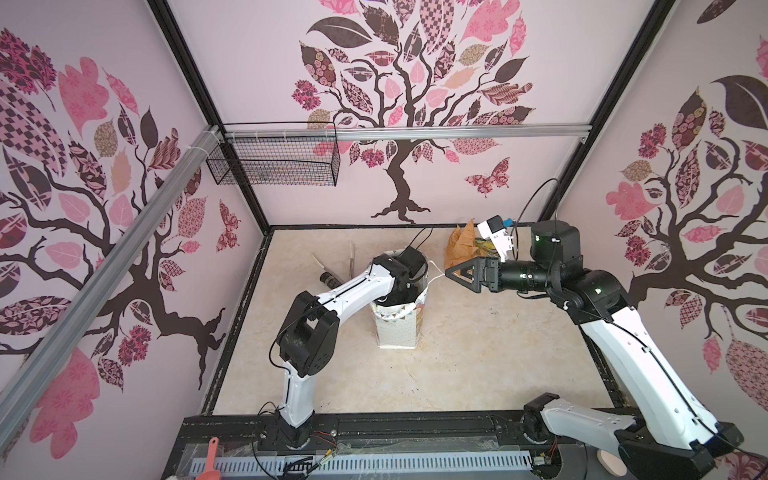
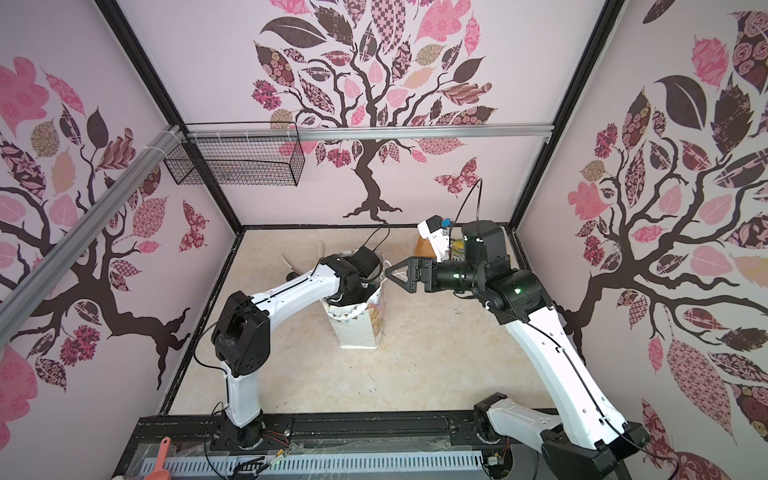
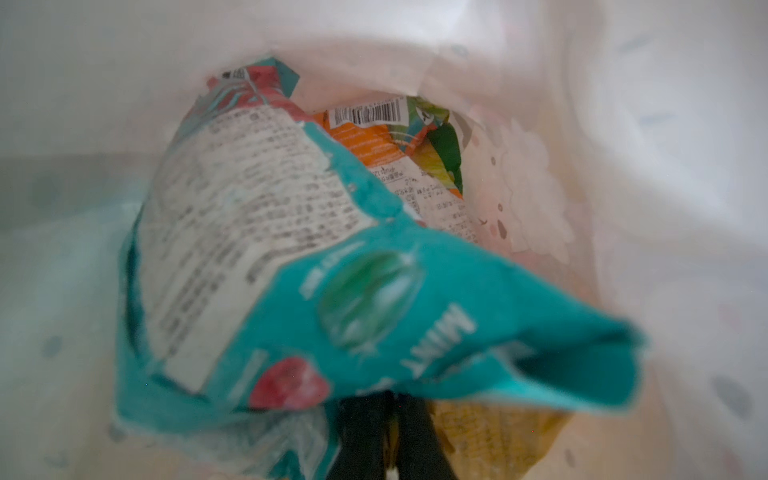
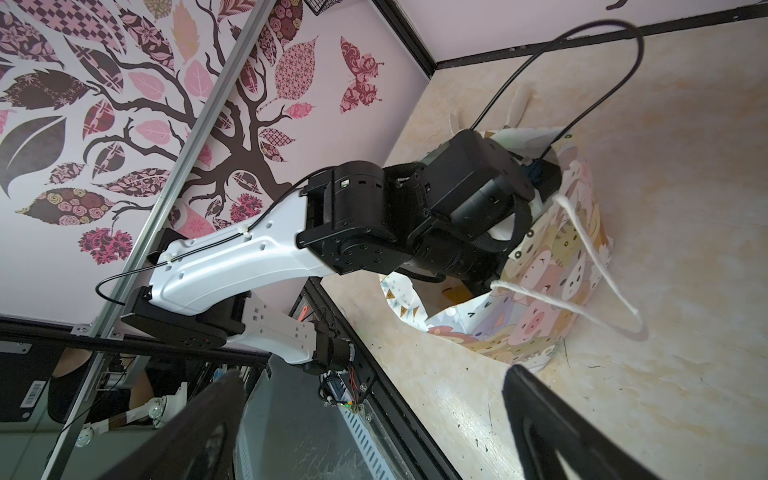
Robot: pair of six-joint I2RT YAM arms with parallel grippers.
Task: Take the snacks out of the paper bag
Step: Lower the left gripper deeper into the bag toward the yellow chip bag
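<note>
The paper bag (image 1: 397,328) (image 2: 359,328) stands upright mid-table, white with dots and a bunting print; the right wrist view shows its cartoon-animal side (image 4: 552,291). My left arm reaches down into its mouth. Inside, my left gripper (image 3: 392,399) is shut on the lower edge of a teal snack packet (image 3: 332,270), which hides the fingertips. An orange packet (image 3: 374,141) lies behind it and a mustard-yellow one (image 3: 498,432) beside the fingers. My right gripper (image 1: 451,272) (image 2: 388,272) (image 4: 372,374) hangs open and empty just right of the bag.
At the back right lie a crumpled tan-brown paper piece (image 1: 459,245) (image 2: 424,247) and a green-and-yellow packet (image 1: 486,245) (image 2: 457,249), partly behind the right wrist. A dark tube and sticks (image 1: 332,274) lie behind the bag's left. A wire basket (image 1: 274,160) hangs on the back wall.
</note>
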